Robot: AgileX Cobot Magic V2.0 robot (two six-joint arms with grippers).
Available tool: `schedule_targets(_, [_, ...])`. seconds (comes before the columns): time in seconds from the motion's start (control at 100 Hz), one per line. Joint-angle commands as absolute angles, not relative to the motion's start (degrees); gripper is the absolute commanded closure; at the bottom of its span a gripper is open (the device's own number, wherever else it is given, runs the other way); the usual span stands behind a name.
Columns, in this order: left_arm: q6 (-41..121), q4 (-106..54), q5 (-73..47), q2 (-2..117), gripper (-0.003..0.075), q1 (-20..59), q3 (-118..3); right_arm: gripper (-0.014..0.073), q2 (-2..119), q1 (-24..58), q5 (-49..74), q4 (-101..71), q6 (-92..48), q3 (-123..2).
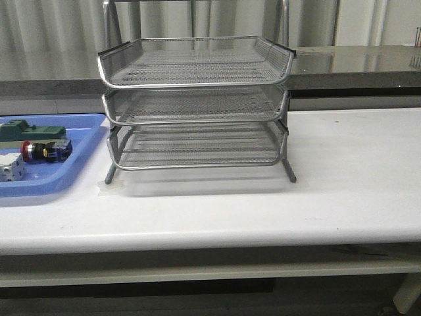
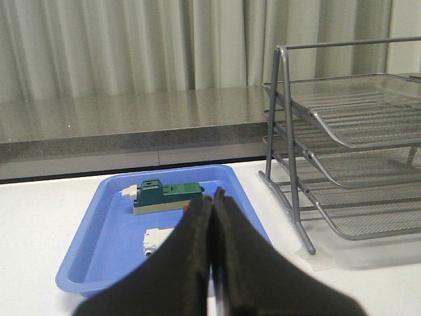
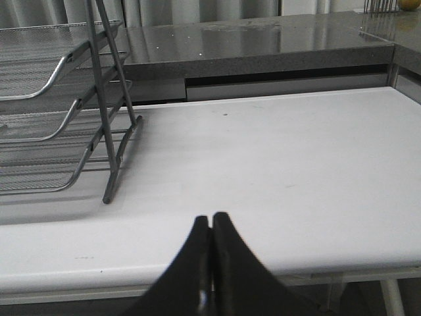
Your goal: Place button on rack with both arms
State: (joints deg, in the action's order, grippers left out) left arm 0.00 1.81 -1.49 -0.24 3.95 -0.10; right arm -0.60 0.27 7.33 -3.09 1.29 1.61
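A: Where is the button (image 1: 45, 150) found?

B: It is seen in the front view lying on its side in the blue tray (image 1: 79, 164), at the left end of the worktop (image 1: 342, 171). Its red head is turned to the left and its blue rear block to the right, so the long axis runs roughly across the table, parallel to the front edge. A green block (image 1: 31, 131) is set just behind it and a white block (image 1: 10, 166) just in front.

A: And the rack (image 1: 197, 105)?

B: It stands just beside the tray, on the right of it, with all three tiers bare.

A: Which arm is judged nearer?

B: The left one. In its wrist view the left pincer (image 2: 213, 197) is aimed at the tray, fingers pressed together with nothing between them; the button lies ahead of and below the tips, mostly hidden behind them (only a sliver of red can be made out). The right pincer (image 3: 211, 220) is likewise closed and empty, over bare worktop on the far side of the rack, well apart from the button.

A: So what does the coming move turn on?

B: Probably the left fingers being parted and brought across the button's body, square to its long axis.
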Motion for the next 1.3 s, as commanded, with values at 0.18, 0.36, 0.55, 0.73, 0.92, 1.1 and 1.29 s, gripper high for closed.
schedule_targets(0.18, [-0.66, 1.95, 2.95, -2.16, 0.0741, 3.99, 3.06, 0.0653, -1.75, -0.17, 2.43, -2.36, 1.17, 0.50])
schedule_targets(0.36, [-0.66, 1.85, 2.95, -2.16, 0.0741, 3.99, 3.06, 0.0653, -1.75, -0.17, 2.43, -2.36, 1.17, 0.50])
schedule_targets(0.55, [-0.66, 1.85, 2.95, -2.16, 0.0741, 3.99, 3.06, 0.0653, -1.75, -0.17, 2.37, -2.36, 1.17, 0.50])
schedule_targets(0.73, [-0.66, 1.85, 2.95, -2.16, 0.0741, 3.99, 3.06, 0.0653, -1.75, -0.17, -1.76, -2.42, 1.17, 0.50])
schedule_targets(0.92, [-0.66, 1.85, 2.95, -2.16, 0.0741, 3.99, 3.06, 0.0653, -1.42, -0.17, -5.50, -2.48, 1.17, -1.82])
schedule_targets(1.1, [-0.66, 1.85, 2.95, -2.16, 0.0741, 3.99, 3.06, 0.0653, 3.27, -0.17, 6.28, -5.36, 1.22, -12.53])
schedule_targets(1.29, [-0.66, 1.85, 2.95, -2.16, 0.0741, 3.99, 3.06, 0.0653, 16.11, -0.17, 21.81, -7.26, 1.22, -27.38])
